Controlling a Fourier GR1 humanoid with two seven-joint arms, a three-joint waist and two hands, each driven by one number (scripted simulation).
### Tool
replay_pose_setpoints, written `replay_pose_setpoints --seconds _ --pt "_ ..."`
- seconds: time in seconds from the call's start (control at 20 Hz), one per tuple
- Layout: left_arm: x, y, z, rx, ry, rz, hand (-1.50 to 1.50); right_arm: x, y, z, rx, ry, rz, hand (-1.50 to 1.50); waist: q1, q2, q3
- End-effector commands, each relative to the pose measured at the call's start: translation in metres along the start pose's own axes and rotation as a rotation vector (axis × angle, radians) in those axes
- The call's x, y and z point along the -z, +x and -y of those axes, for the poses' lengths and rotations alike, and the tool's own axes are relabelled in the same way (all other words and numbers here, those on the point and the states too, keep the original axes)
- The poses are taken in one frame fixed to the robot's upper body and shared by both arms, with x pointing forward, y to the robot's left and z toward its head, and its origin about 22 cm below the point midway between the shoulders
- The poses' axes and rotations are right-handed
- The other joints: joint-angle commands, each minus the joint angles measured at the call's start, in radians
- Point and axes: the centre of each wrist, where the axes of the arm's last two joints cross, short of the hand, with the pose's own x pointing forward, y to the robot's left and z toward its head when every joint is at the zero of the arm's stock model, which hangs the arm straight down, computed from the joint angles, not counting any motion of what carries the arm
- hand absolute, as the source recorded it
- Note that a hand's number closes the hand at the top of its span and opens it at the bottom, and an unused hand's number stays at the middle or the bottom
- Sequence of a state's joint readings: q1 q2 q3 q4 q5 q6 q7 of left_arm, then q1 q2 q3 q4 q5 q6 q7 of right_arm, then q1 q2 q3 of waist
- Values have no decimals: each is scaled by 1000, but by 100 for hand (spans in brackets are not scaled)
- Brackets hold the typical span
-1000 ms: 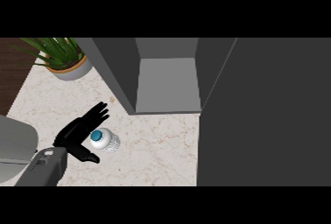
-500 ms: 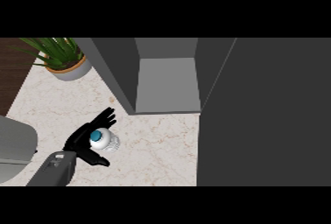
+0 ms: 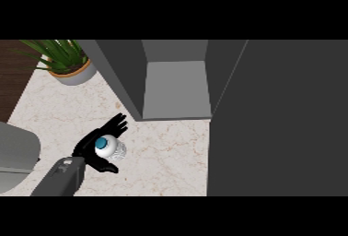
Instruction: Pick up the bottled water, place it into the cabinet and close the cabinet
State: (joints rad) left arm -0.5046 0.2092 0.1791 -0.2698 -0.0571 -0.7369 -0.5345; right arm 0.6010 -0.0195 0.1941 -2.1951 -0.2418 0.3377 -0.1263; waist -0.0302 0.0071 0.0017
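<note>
Black left hand [image 3: 85,148] cups bottled water [image 3: 109,148]; fingers [image 3: 117,123] straight.

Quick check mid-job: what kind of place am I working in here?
Probably a kitchen: a marble-patterned countertop, an open grey cabinet at its back, and a potted plant at its far left corner.
</note>
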Motion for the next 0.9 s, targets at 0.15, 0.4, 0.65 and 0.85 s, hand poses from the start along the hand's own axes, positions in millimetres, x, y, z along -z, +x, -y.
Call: replay_pose_setpoints --seconds 0.15,0.4,0.65,0.85 --pt "-5 -24 11 -161 -166 34 -150 3 -4 1 6 5 -21 -150 3 3 -5" --pt "6 -23 21 -156 -216 53 -150 -6 -3 11 17 6 -12 -150 -5 2 -5" --pt "17 -19 28 -150 -265 49 150 -1 6 0 -12 -4 -19 -150 4 -2 -5" --pt "12 -19 23 -185 -266 62 150 -1 -12 8 7 -14 -5 -150 0 2 -5"
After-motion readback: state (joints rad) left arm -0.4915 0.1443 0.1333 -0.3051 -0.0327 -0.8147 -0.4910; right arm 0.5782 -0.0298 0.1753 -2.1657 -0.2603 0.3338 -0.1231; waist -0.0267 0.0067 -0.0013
